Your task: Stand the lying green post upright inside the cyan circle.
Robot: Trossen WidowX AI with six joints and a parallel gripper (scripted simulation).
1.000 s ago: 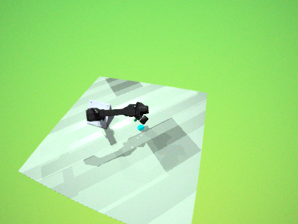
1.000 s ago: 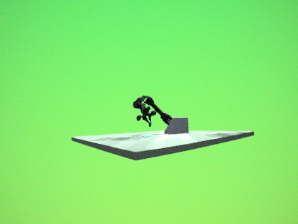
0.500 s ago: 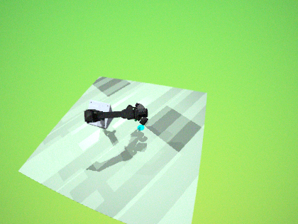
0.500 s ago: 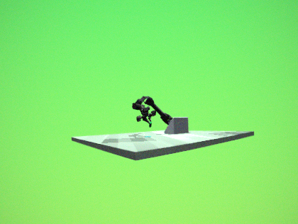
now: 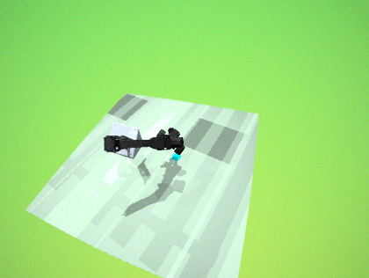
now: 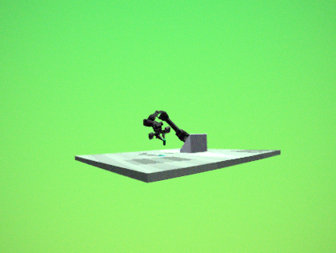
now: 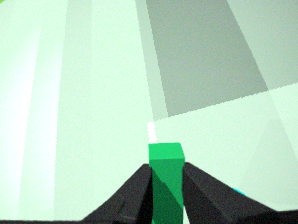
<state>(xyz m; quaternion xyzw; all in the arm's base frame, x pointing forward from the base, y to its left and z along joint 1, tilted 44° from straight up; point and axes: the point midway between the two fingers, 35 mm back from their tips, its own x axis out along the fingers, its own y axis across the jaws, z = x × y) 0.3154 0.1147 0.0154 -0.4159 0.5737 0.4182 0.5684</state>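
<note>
The green post (image 7: 167,192) is held between the two black fingers in the wrist view, its end face just past the fingertips and its long side running down out of frame. My gripper (image 7: 165,171) (image 6: 164,141) is shut on it and hangs above the table in the exterior view. The cyan circle (image 5: 176,157) (image 6: 161,155) lies flat on the table, close to the arm's end in the top view. Only a sliver of the circle (image 7: 238,190) shows in the wrist view, right of the post, mostly hidden behind the right finger. The post's exact tilt cannot be told.
The pale grey base block (image 5: 125,130) (image 6: 198,143) carries the arm. The table (image 5: 66,198) (image 6: 148,177) has pale and grey stripes and patches, and the arm's shadow (image 5: 160,191) falls across it. Its edges drop off to a green background.
</note>
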